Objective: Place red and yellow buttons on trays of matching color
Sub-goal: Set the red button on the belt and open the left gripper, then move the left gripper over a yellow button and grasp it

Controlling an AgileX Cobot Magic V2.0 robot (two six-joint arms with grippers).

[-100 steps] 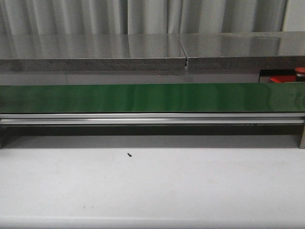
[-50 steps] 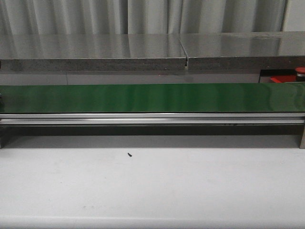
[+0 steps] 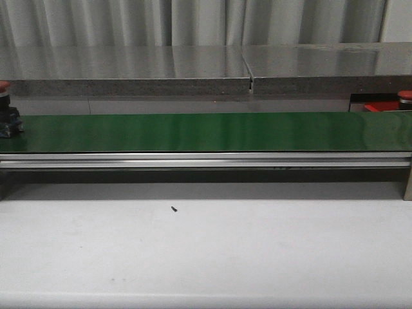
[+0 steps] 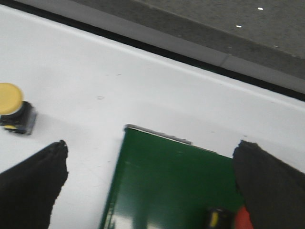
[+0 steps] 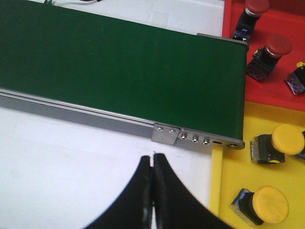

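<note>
Newly arrived since half a second ago, a red button [image 3: 5, 96] on its dark base stands at the far left end of the green belt [image 3: 206, 132] in the front view, where that end was bare. My left gripper [image 4: 150, 191] hangs over that same end with its fingers spread wide apart and nothing between them; a red shape at the lower edge of the wrist view, beside one finger [image 4: 271, 186], is probably that button, though it is blurred and cut off. My right gripper [image 5: 153, 191] waits beside the other end of the belt with its fingers pressed together, empty. The red tray [image 5: 281, 19] there already holds red-capped buttons and the yellow tray [image 5: 228, 186] holds yellow ones. One yellow button [image 4: 13, 109] sits off the belt on the white table [image 4: 143, 90], out near my left side. The risk, as I judge it, is timing: if the belt carries the button along while I close late, my fingers may clip the cap and topple it or knock it off the edge.
</note>
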